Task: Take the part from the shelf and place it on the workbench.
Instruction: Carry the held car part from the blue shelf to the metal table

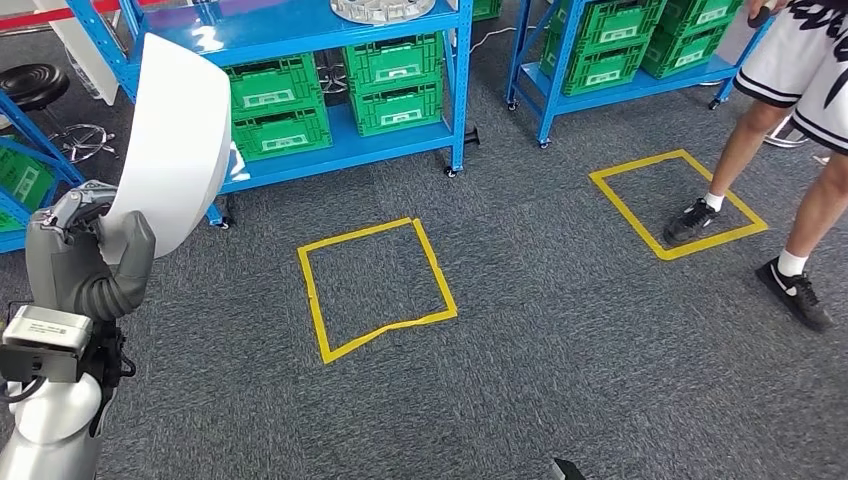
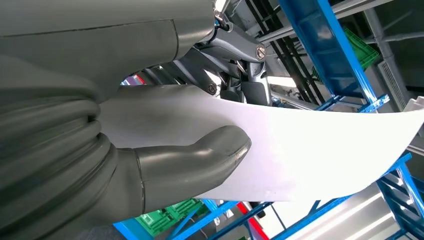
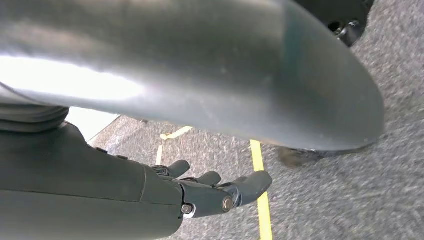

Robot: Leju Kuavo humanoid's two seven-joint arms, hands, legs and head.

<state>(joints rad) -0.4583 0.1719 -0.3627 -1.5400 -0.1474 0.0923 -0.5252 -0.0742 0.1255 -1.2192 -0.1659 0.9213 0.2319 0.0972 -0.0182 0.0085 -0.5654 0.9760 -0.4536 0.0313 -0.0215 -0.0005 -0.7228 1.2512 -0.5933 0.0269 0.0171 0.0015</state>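
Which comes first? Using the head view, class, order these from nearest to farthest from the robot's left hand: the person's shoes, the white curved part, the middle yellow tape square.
1. White curved part: gripped in the left hand, at the picture's left.
2. Middle yellow tape square: on the carpet, centre.
3. Person's shoes: far right.

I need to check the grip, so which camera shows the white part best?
The left wrist view: the thumb presses flat on the white part, dark fingers behind it. The head view shows the whole curved part held up by the left robot hand, grip mostly hidden.
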